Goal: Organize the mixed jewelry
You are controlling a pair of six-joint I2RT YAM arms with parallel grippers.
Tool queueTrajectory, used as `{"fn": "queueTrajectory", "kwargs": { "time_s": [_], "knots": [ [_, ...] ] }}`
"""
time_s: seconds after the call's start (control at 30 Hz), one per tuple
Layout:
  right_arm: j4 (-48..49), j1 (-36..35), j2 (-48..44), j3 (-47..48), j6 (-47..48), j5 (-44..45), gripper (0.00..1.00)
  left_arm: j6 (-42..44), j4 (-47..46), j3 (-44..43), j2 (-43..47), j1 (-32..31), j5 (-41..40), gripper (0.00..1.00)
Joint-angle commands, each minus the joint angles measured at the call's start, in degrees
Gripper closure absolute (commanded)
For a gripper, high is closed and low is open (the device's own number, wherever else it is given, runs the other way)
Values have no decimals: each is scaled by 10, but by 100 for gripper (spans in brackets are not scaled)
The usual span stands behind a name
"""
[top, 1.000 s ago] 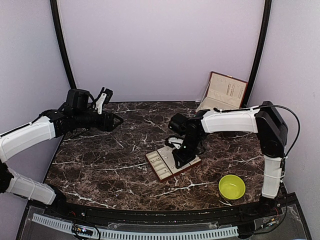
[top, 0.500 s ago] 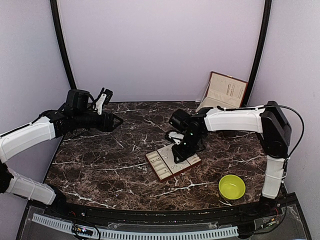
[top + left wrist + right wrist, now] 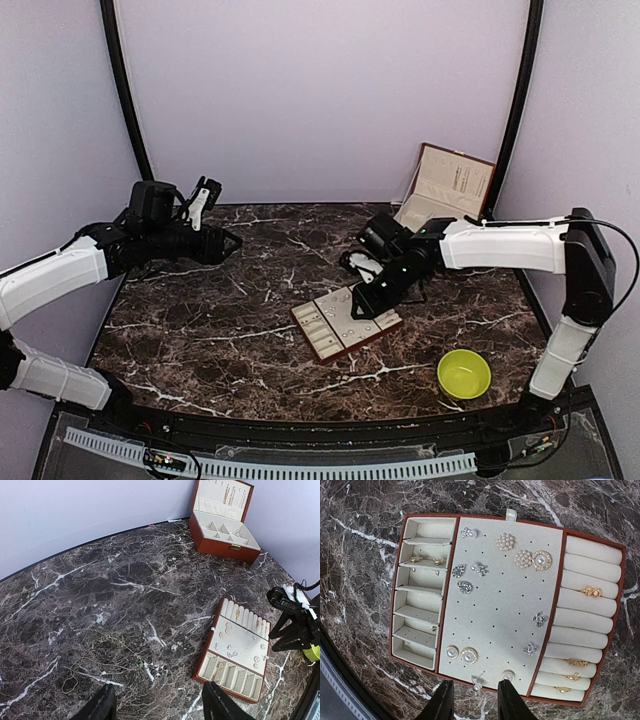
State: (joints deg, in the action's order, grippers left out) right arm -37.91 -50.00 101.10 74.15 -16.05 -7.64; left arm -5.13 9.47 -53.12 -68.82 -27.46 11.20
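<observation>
The mixed jewelry shows in two places. Thin chains [image 3: 100, 647] and a small loop [image 3: 70, 682] lie on the dark marble, below my open left gripper [image 3: 157, 710], which hovers high at the left [image 3: 228, 240]. The other pieces sit in the cream-lined tray [image 3: 505, 610]: pearl and sparkly studs [image 3: 505, 542] on its pad and gold rings [image 3: 590, 591] in its rolls. My right gripper [image 3: 477, 707] hangs open over the tray's near edge [image 3: 368, 300]. One small stud [image 3: 478, 683] lies loose on the pad just ahead of its fingertips, touched by neither.
The reddish-brown box [image 3: 440, 190] stands open at the back right [image 3: 222, 530]. A yellow-green bowl [image 3: 464, 373] sits at the front right. The tray [image 3: 325, 340] lies mid-table, tilted, its small compartments [image 3: 235, 672] toward the left.
My right gripper has opened a little and pulled back and up from the tray's middle, its elbow swinging right. The left arm has barely moved.
</observation>
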Motion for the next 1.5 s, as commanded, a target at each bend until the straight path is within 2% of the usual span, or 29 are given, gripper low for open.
{"fn": "queueTrajectory", "kwargs": {
  "time_s": [0.0, 0.27, 0.5, 0.97, 1.47],
  "knots": [
    [68, -5, -45, -50, -25, -11, 68, 9, -9, 9, 15, 4, -14, 39],
    [145, -4, -86, -146, -44, -31, 66, 20, -14, 17, 14, 4, -36, 39],
    [183, -4, -93, -189, -37, -41, 66, 25, -16, 19, 10, 4, -42, 39],
    [205, -7, -81, -191, -7, -24, 65, 29, -15, 19, 1, 4, -48, 39],
    [202, -16, -59, -191, 11, -6, 69, 29, -16, 19, -4, 4, -47, 39]
  ]
}}
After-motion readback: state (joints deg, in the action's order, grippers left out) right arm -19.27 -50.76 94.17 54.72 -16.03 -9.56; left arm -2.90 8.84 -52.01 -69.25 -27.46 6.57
